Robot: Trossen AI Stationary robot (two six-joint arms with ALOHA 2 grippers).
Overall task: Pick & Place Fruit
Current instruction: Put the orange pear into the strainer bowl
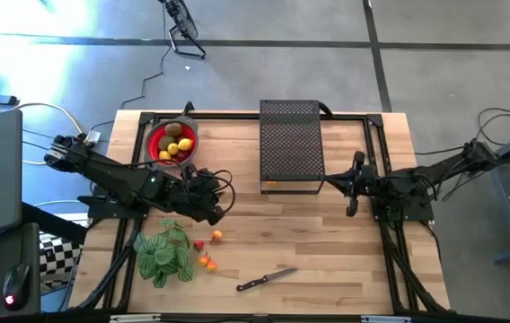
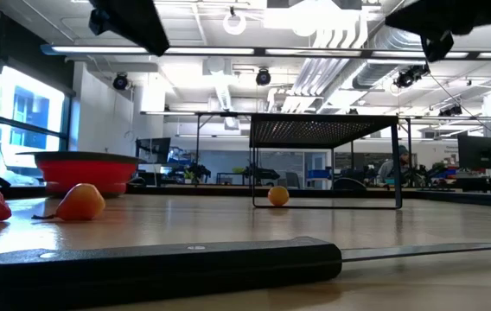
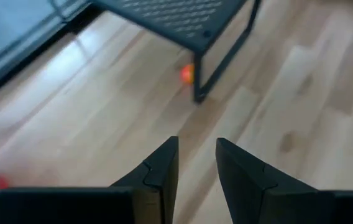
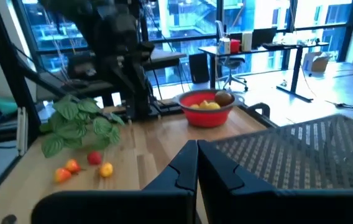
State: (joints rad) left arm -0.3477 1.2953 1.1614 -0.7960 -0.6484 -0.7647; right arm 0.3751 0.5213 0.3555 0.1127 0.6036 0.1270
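- The fruit is in three places: several pieces already sit in the red bowl [image 1: 172,142] near the counter's back left corner; a few small loose fruits [image 1: 208,251] lie on the counter [image 1: 327,251] just beside the green leafy plant [image 1: 165,253]; and one orange piece [image 2: 278,195] rests under the near edge of the black mesh rack [image 1: 290,144].
- These pieces look small, round and light, and probably smooth, so I'd expect them to roll or squirt out of a pinch. A hold across the widest part, coming straight down, seems safest; the piece under the rack would need a low sideways reach.
- The left end effector [image 1: 212,205] hovers above the counter between the bowl and the loose fruit, its fingers [image 3: 161,171] a narrow gap apart with nothing between them.
- The right end effector [image 1: 356,184] waits just beside the rack's right edge, fingers together and empty.
- A black-handled knife [image 1: 266,281] lies near the front edge, apart from the loose fruit; best avoided when reaching.
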